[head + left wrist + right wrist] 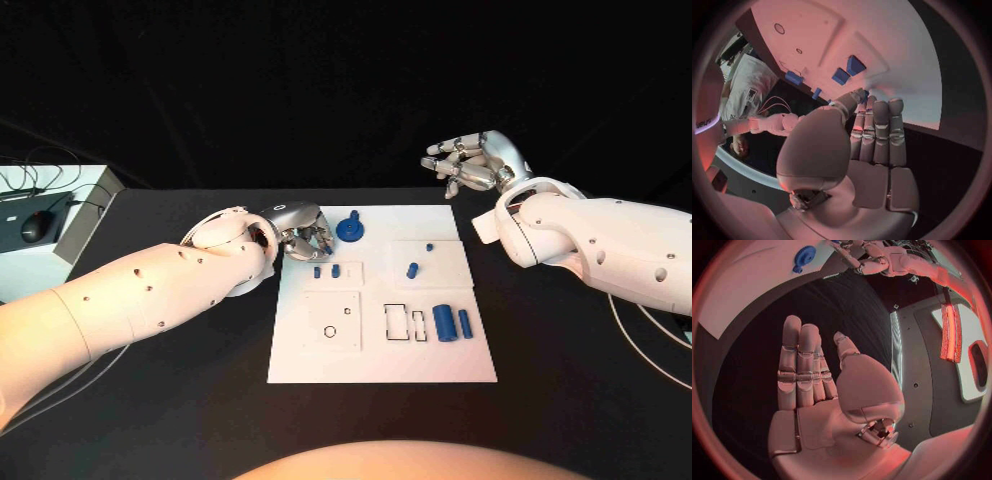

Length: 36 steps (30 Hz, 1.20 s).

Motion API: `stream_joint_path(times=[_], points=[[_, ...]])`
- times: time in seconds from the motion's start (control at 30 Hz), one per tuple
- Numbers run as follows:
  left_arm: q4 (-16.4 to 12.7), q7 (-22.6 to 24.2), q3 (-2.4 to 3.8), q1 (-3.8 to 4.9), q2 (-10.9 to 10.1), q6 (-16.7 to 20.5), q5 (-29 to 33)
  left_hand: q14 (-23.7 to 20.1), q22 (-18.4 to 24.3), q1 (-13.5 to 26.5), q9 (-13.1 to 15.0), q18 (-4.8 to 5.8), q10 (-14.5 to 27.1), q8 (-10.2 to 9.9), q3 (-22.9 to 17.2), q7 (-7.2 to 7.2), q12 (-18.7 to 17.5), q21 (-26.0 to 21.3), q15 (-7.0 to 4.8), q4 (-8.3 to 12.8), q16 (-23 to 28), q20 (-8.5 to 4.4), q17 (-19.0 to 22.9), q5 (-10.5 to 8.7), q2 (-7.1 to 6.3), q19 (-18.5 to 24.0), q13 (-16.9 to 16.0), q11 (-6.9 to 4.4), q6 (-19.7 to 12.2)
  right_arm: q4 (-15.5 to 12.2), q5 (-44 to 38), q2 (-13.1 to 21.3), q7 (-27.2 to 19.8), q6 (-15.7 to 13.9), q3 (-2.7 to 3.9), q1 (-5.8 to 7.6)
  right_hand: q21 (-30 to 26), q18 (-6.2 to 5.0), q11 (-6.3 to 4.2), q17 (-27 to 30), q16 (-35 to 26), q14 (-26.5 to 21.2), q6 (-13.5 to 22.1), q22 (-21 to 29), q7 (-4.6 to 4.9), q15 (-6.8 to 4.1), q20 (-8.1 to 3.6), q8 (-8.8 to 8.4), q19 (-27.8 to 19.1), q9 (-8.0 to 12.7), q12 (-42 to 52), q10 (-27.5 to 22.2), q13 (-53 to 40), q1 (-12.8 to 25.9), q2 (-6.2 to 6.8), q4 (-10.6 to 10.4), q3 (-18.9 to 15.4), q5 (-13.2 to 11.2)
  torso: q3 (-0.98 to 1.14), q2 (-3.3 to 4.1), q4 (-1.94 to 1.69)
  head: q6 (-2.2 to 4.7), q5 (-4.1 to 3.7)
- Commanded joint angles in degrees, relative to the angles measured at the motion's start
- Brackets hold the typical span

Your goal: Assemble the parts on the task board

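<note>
The white task board (382, 355) lies mid-table. On it are a blue gear-like part with a peg (353, 231), two small blue parts (327, 271), a slanted one (413, 268), a tiny one (430, 245) and two larger ones (453, 323). My left hand (299, 232) is over the board's far left corner, beside the gear part. In the left wrist view its fingers (879, 130) bend to meet the thumb, and a sliver of blue (865, 93) shows at their tips. My right hand (469, 165) is raised beyond the far right corner, palm (817, 390) bare.
Outlined recesses (404, 322) and a small hole (330, 331) mark the board's near half. A grey stand (80, 205) with a black mouse (35, 228) and cables sits at the table's left edge. Black table surrounds the board.
</note>
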<state>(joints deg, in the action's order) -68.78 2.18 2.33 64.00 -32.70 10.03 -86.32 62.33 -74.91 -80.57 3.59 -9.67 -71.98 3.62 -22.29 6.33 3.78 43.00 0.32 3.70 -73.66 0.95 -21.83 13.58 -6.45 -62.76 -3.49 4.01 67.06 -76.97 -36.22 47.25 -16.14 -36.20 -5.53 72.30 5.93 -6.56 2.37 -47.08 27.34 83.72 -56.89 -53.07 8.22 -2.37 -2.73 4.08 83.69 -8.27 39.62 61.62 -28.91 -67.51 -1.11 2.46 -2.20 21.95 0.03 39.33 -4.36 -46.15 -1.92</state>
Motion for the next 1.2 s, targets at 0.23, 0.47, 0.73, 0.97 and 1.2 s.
stream_joint_path(times=[0.23, 0.47, 0.73, 0.97, 1.2], points=[[0.1, -0.3, -0.15, -0.01, 0.4, -1.6, -0.7, -0.1, -0.5, 0.0, 0.0, -1.04, 0.3, -0.1, -0.1, 0.33, -0.3, 0.2, 0.17, -0.2, 0.2, 0.37, -0.1, -0.4, -0.48, 0.1, -0.1, 0.09, -0.2, -0.1, -0.1, 0.0, -0.6, -0.2, 0.04, 0.02, 0.2, 0.17, -0.19, -0.1, -0.4, 0.7, 0.0, 0.1, 0.34, 0.06, -0.28, 0.09, 0.5, 0.1, 0.4, -0.2, 0.1, 0.0, -0.19, 0.1, -0.1, 0.3, 0.0, 0.06, -0.01, -0.2, -0.07], [0.1, -0.2, -0.36, -0.01, 0.5, -1.5, -0.7, -0.1, -0.5, -0.1, 0.0, -0.99, 0.2, -0.1, 0.0, 0.33, -0.3, 0.1, 0.16, -0.2, 0.2, 0.34, -0.1, -0.44, -0.48, 0.1, -0.1, 0.08, -0.2, -0.2, -0.1, 0.0, -0.6, -0.2, 0.04, 0.02, 0.2, 0.17, -0.19, -0.1, -0.4, 0.7, 0.0, 0.1, 0.34, 0.06, -0.28, 0.09, 0.5, 0.1, 0.4, -0.2, 0.1, 0.0, -0.19, 0.1, -0.1, 0.3, 0.0, 0.03, 0.01, -0.3, -0.18], [0.2, -0.2, -0.43, -0.01, 0.6, -1.1, -0.9, -0.1, -0.5, -0.1, 0.0, -0.99, 0.2, -0.1, 0.0, 0.33, -0.3, 0.1, 0.16, -0.2, 0.2, 0.34, -0.1, -0.44, -0.48, 0.1, -0.1, 0.08, -0.2, -0.2, -0.1, 0.1, -0.6, -0.3, 0.04, 0.03, 0.4, 0.18, -0.2, -0.1, -0.5, 0.8, 0.0, 0.2, 0.32, 0.05, -0.3, 0.09, 0.5, 0.1, 0.3, -0.2, 0.1, 0.0, -0.25, 0.1, -0.3, 0.3, -0.04, 0.0, -0.05, -0.27, -0.26], [0.2, -0.3, -0.43, -0.01, 0.7, -1.0, -1.2, -0.1, -0.5, -0.2, 0.1, -0.98, 0.2, -0.1, 0.0, 0.35, -0.3, 0.1, 0.15, -0.1, 0.2, 0.3, -0.1, -0.46, -0.43, 0.1, -0.1, 0.07, -0.1, -0.2, -0.1, 0.1, -0.6, -0.3, 0.04, 0.03, 0.4, 0.18, -0.2, -0.1, -0.5, 0.8, 0.0, 0.2, 0.32, 0.05, -0.3, 0.09, 0.5, 0.1, 0.3, -0.2, 0.1, 0.0, -0.25, 0.1, -0.3, 0.3, -0.01, 0.01, 0.04, -0.25, -0.28], [0.5, -0.6, -0.43, 0.0, 0.9, -0.6, -1.4, -0.1, -0.5, -0.3, 0.0, -0.98, 0.2, -0.1, 0.0, 0.36, -0.3, 0.1, 0.14, -0.1, 0.2, 0.29, -0.1, -0.44, -0.34, 0.1, -0.1, 0.06, -0.1, -0.2, -0.1, 0.1, -0.6, -0.3, 0.04, 0.03, 0.4, 0.18, -0.2, -0.1, -0.5, 0.8, 0.0, 0.2, 0.32, 0.05, -0.3, 0.09, 0.5, 0.1, 0.3, -0.2, 0.1, 0.0, -0.25, 0.1, -0.3, 0.3, 0.0, 0.06, -0.02, -0.27, -0.32]])
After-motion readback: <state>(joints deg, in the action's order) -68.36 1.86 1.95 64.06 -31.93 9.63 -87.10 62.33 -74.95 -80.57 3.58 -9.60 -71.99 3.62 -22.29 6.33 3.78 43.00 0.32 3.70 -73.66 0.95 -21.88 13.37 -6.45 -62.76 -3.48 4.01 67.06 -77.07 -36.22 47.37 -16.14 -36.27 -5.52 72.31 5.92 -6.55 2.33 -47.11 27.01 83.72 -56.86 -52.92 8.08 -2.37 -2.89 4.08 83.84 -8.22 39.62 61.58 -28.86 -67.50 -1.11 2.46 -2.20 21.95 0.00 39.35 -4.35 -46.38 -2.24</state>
